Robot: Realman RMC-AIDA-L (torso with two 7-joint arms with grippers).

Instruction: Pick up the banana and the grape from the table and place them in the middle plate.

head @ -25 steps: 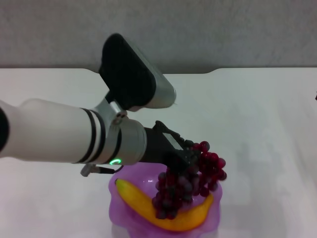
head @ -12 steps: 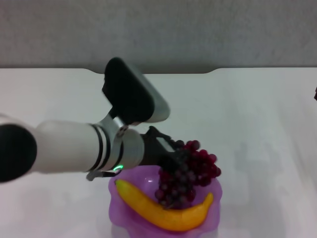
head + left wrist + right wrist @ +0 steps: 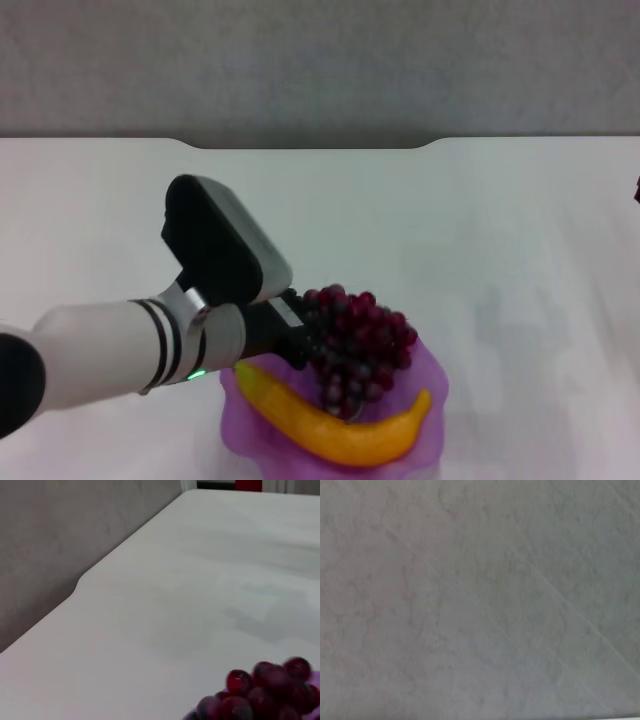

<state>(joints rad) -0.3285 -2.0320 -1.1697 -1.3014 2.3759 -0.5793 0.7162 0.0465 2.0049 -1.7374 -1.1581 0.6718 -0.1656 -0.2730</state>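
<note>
One fruit sits in the middle plate [image 3: 425, 375] now.
My left tool [image 3: 300, 340] touches the grape [image 3: 355, 340]; its grip is hidden. Under it, the banana [image 3: 330, 425]. Grapes seem loose, floppy; best gripped mid-cluster.

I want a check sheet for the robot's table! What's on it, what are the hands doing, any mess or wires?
Surface: white table, flat, with a notched far edge.
Job's things: banana lies in the purple plate; the grapes hang from the left gripper, over the plate.
Clutter: nothing seen.
Grippers: left gripper is at the grapes over the plate, its fingers hidden by the bunch. Right gripper is out of view; its wrist camera shows only a grey surface.
Cables: nothing seen.
Surroundings: grey wall behind the table; a red and black object past the table's far end, too small to identify.
</note>
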